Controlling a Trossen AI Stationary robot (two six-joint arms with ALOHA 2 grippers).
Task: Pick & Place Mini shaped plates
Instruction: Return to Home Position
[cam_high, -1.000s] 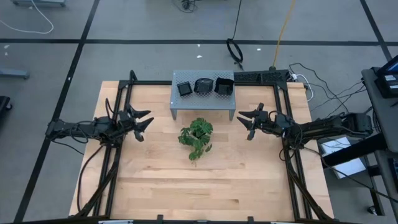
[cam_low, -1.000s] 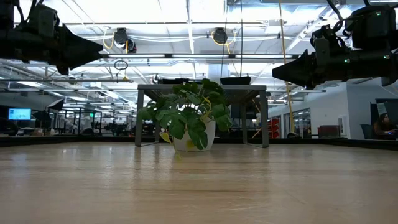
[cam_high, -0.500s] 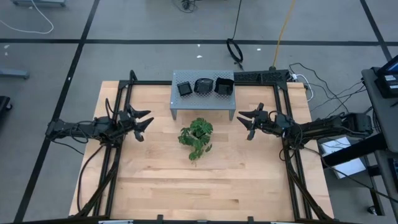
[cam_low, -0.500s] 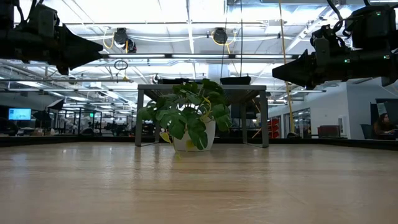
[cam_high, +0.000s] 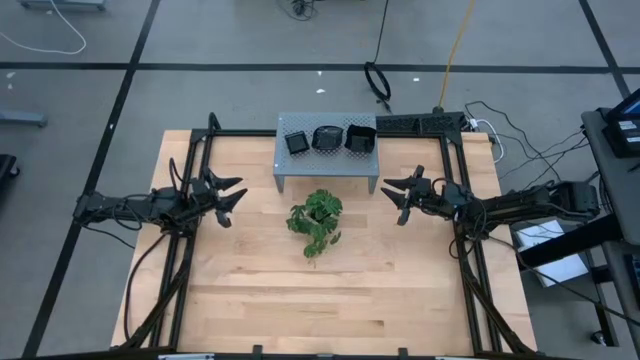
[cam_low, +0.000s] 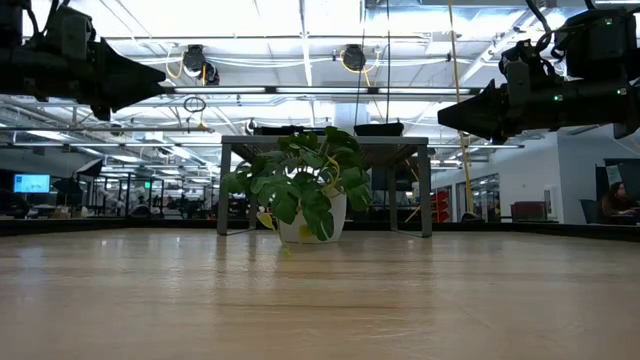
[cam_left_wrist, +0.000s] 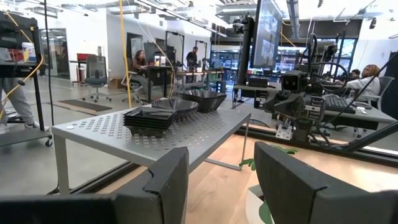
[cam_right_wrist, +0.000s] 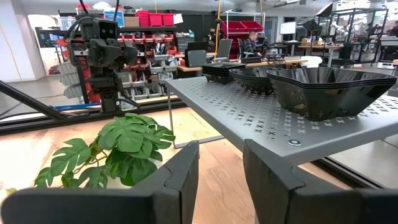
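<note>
Three stacks of mini shaped plates stand on top of the grey perforated shelf (cam_high: 325, 160) at the table's far side. They are a flat square stack (cam_high: 297, 142) (cam_left_wrist: 149, 118), a wavy round stack (cam_high: 326, 138) (cam_right_wrist: 255, 78) and a deep square stack (cam_high: 360, 138) (cam_right_wrist: 326, 90). My left gripper (cam_high: 235, 197) (cam_left_wrist: 221, 180) hovers open at the table's left, level with the shelf's near edge, pointing right. My right gripper (cam_high: 392, 192) (cam_right_wrist: 221, 174) hovers open at the table's right, pointing left. Nothing is between either pair of fingers.
A green leafy plant in a white pot (cam_high: 316, 220) (cam_low: 300, 195) stands on the wooden table between the two grippers, just in front of the shelf. Black frame rails (cam_high: 190, 230) run along the table's left, right and far sides. Bare wood lies toward the near edge.
</note>
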